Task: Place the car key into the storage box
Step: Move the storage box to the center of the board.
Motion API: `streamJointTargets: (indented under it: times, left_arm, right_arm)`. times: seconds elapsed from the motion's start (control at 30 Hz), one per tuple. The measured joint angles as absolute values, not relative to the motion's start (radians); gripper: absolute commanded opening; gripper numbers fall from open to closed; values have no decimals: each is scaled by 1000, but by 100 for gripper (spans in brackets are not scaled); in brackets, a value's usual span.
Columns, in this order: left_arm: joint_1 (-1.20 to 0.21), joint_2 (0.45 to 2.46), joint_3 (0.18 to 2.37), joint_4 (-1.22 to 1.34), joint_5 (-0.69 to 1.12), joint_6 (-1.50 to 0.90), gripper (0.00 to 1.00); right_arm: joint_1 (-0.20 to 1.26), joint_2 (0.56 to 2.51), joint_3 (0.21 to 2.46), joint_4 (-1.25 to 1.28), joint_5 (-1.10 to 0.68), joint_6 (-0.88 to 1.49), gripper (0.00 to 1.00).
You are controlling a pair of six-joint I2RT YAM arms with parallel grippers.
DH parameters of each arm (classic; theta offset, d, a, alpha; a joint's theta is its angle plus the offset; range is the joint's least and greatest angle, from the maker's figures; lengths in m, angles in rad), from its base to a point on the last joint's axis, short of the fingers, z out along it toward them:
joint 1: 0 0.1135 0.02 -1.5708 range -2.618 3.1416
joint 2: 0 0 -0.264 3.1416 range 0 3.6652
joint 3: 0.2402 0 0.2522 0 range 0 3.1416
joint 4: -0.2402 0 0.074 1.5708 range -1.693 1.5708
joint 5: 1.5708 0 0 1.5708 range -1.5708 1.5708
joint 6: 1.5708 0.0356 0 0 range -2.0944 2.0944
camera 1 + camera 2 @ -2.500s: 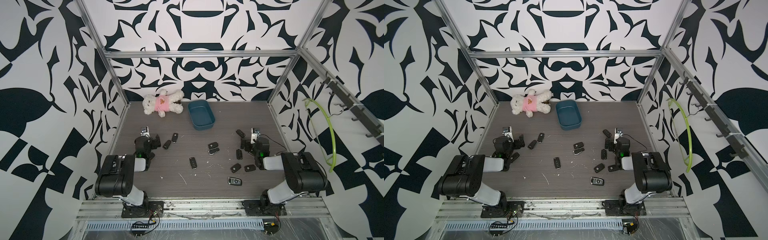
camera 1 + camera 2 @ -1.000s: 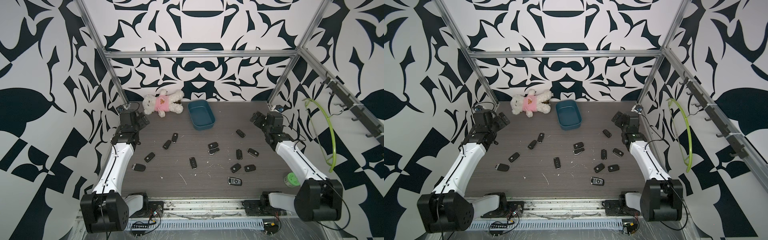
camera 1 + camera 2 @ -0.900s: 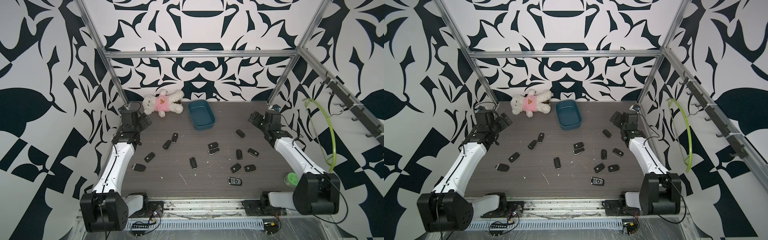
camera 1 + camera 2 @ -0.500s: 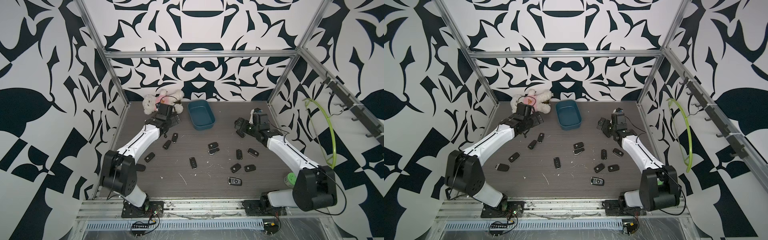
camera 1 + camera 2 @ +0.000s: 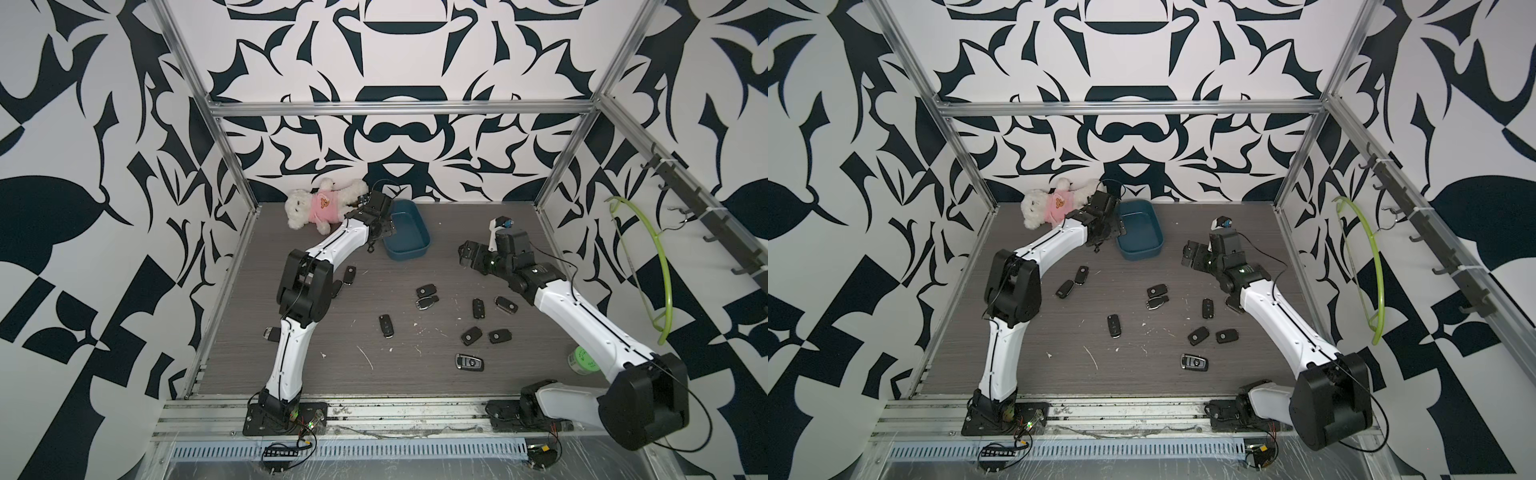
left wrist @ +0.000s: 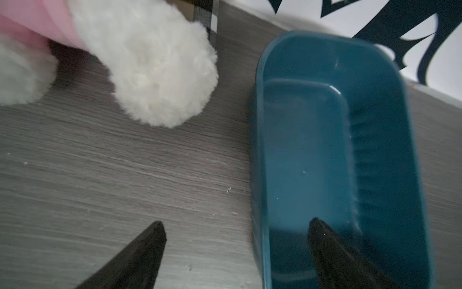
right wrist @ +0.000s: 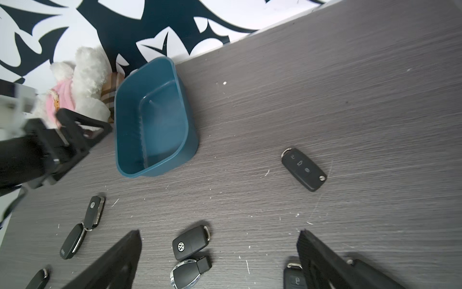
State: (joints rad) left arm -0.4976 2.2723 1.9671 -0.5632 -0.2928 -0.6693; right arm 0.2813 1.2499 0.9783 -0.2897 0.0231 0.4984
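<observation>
storage box at back of table, beside plush bear | car keys scattered on table nearer the front | left gripper wide, holding nothing, astride box wall | right gripper wide, holding nothing, above keys

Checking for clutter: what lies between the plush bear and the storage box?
Only bare table, seen in the left wrist view; the left hand hovers above.

Teal box and scattered keys
The box sat upright, seemingly empty, by the back wall; the black keys lay flat in front, all apart from it.
</observation>
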Motion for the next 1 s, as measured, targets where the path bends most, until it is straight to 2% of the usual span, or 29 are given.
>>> streamJointTargets:
  times: [0.13, 0.27, 0.47, 0.53, 0.73, 1.0]
  left_arm:
    - [-499, 2387, 2096, -636, -295, -645, 84]
    - [-502, 2449, 2162, -686, -295, -615, 61]
    - [-516, 2451, 2136, -707, -301, -560, 29]
    - [-524, 2437, 2095, -701, -305, -540, 23]
    - [-553, 2300, 1877, -677, -326, -511, 18]
    - [-602, 2062, 1528, -624, -337, -508, 18]
  right_arm:
    - [281, 1230, 977, -301, 43, 497, 100]
    - [281, 1222, 972, -315, 51, 498, 100]
    - [281, 1222, 971, -326, 53, 498, 100]
    - [282, 1223, 971, -327, 53, 498, 100]
    - [298, 1227, 971, -331, 53, 499, 100]
    - [345, 1253, 971, -332, 54, 506, 100]
